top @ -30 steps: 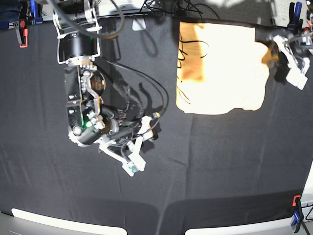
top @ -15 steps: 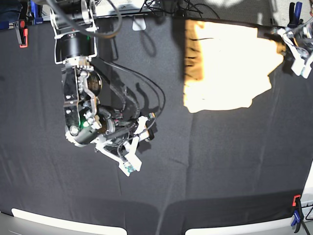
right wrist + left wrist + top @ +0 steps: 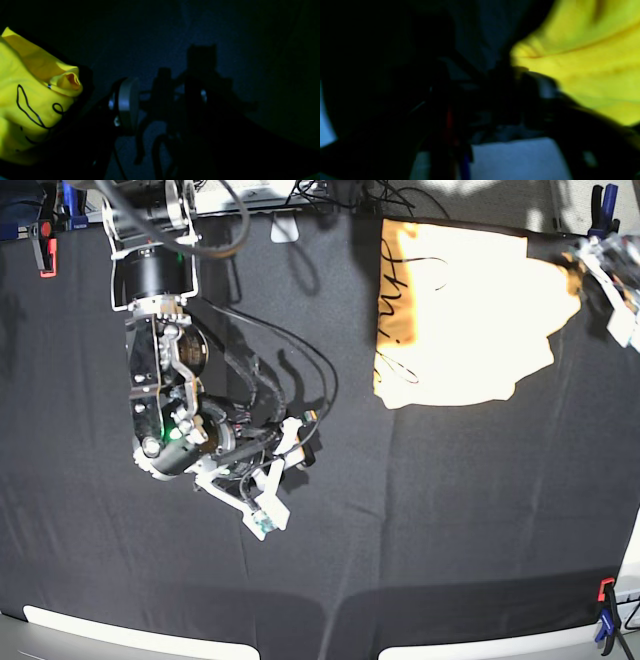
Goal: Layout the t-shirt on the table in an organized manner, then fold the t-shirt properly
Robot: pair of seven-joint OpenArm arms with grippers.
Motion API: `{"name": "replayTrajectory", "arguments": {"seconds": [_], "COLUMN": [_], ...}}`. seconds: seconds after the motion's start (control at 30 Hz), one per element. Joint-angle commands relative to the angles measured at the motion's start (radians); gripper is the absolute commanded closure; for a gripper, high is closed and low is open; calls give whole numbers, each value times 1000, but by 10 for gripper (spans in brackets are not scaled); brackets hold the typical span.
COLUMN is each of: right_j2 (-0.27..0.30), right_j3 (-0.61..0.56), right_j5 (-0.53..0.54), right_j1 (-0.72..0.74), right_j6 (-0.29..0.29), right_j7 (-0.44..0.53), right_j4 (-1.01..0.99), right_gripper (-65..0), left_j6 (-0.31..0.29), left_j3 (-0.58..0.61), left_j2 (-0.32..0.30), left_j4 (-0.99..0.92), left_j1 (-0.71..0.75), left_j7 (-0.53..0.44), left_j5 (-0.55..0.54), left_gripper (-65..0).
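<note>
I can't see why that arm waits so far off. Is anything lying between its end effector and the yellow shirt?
No. In the base view only bare black table lies between the right end effector and the shirt; a cable loops nearby.

The left wrist view is heavily blurred. The left tool (image 3: 612, 285) is cut off by the base view's right edge. The t-shirt (image 3: 30, 100) runs past the right wrist view's left edge.

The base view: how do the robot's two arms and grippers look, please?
The right arm is black metal with silver brackets, a green light, looping black cables, and a white-fingered right gripper. Of the left arm, only the white left gripper shows at the frame's edge.
</note>
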Motion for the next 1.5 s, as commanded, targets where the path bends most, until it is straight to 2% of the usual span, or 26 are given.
{"name": "replayTrajectory", "arguments": {"seconds": [0.0, 0.1, 0.23, 0.33, 0.6, 0.77, 0.9, 1.1, 1.27, 1.33, 1.47], "right_j2": [0, 0, 0, 0, 0, 0, 0, 0, 0, 0, 0], "right_j3": [4, 4, 4, 4, 4, 4, 4, 4, 4, 4, 4], "right_j5": [11, 11, 11, 22, 37, 37, 36, 37, 37, 37, 37], "right_j1": [23, 23, 23, 24, 21, 21, 21, 21, 21, 21, 21], "right_j6": [5, 5, 5, 5, 6, 6, 6, 6, 6, 6, 7], "right_j7": [13, 13, 13, 13, 9, 8, 8, 6, 6, 5, 5], "right_j4": [19, 19, 19, 19, 19, 19, 19, 18, 19, 19, 19], "right_gripper": [-284, -284, -284, -284, -284, -284, -284, -284, -284, -284, -284], "left_j6": [13, -3, -144, -166, -165, -162, -163, -163, -163, -162, -162], "left_j3": [-30, -72, -65, -55, 31, 106, 107, 107, 107, 107, 106], "left_j2": [-30, -46, -47, -31, -16, -10, 19, 23, 22, 22, 22], "left_j4": [18, 19, 19, 19, 19, 19, 19, 19, 19, 19, 19], "left_j1": [-16, -50, -51, -51, -49, -66, -118, -148, -148, -149, -149], "left_j7": [-12, -11, 45, 91, 92, 41, 34, 17, -90, -107, -74], "left_j5": [-27, -191, -412, -486, -549, -490, -484, -456, -381, -385, -456], "left_gripper": [-339, -339, -339, -339, -335, -335, -335, -335, -335, -335, -335]}}
